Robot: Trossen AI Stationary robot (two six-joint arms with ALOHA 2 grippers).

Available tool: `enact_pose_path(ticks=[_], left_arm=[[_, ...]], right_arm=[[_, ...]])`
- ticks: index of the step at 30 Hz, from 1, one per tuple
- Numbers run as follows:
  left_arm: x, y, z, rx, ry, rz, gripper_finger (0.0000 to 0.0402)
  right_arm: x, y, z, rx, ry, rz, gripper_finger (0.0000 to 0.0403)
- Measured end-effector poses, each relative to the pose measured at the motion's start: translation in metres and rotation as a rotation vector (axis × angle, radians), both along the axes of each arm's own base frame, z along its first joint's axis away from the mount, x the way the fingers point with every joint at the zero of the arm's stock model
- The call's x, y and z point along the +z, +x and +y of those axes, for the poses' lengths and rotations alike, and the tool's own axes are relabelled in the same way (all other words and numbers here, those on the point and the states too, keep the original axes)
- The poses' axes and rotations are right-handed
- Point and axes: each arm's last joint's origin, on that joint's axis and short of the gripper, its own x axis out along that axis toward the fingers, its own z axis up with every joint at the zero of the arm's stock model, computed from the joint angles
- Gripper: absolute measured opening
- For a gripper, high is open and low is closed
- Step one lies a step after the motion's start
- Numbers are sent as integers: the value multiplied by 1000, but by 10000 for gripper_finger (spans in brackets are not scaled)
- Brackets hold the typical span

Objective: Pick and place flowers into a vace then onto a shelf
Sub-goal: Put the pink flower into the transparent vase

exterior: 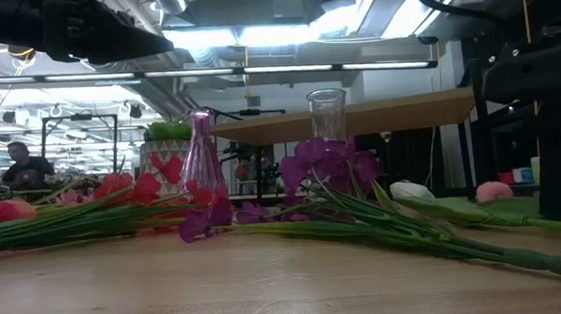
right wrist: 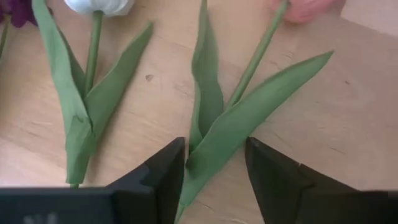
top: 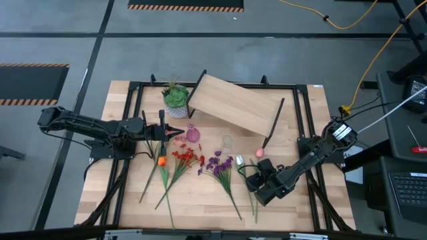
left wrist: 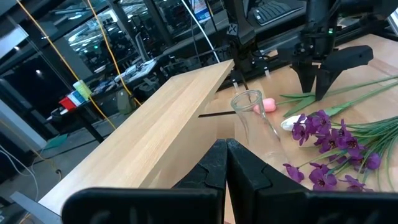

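Flowers (top: 200,163) lie loose in a row on the worktop (top: 127,200), all flat: an orange tulip (top: 161,161) at the left, red clusters (top: 185,158), purple clusters (top: 218,163), then a white tulip (top: 239,161) and a pink tulip (top: 259,153) at the right. We see two vases standing just beyond them, a pink glass vase (top: 193,134) and a clear glass vase (top: 227,141), and neither holds a stem. The shelf (top: 237,103) stands at the far side with nothing on its board. So we judge the task barely begun: every flower has yet to go into a vase, and a vase onto the shelf.

Our right gripper (right wrist: 214,168) is low over the pink tulip's leaves, jaws apart and straddling the stem, not yet clamped on it; this looks like the first pick. Our left gripper (left wrist: 225,163) waits at the left near the pink vase, jaws together and holding nothing. A spiky potted plant (top: 175,98) sits beside the shelf.
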Motion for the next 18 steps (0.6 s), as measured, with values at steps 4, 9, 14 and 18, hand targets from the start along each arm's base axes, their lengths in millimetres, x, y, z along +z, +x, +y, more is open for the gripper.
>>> enact_pose_path(ticks=[4, 9, 14, 18], left_arm=[[0, 0, 0, 0, 0, 0, 2], [0, 0, 0, 0, 0, 0, 2], [0, 0, 0, 0, 0, 0, 2], [0, 0, 0, 1, 0, 0, 2]], right_arm=[[0, -1, -1, -2, -4, 17, 127], [-1, -2, -2, -2, -12, 32, 68], [0, -2, -2, -3, -9, 35, 10], [5, -4, -3, -31, 19, 33, 12]])
